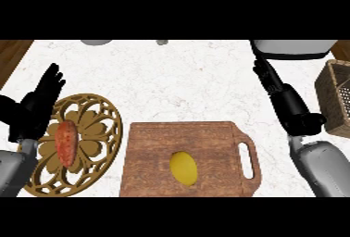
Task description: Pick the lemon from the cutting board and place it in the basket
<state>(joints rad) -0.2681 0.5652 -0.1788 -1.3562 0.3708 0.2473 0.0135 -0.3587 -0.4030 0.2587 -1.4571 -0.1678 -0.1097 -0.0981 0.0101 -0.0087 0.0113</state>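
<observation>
Yellow lemon [183, 168] sits untouched mid cutting board [153, 139], so the pick hasn't started imo. Right hand [277, 88] hangs above the board's handle side, fingers straight, holding nothing; it needs to drop back toward the lemon. Left hand [41, 95] rests open by the wooden trivet [92, 109]. Wicker basket [334, 99] is at the right edge, with bare counter [171, 78] between for the carry.

Head view. Lemon [183, 168] lies on the cutting board [205, 139] at 6 o'clock; basket [336, 97] at 3 o'clock; carved trivet [92, 115] bearing a reddish item [65, 142] at 8 o'clock. Left hand [41, 95] and right hand [284, 95] open, apart from all objects.
</observation>
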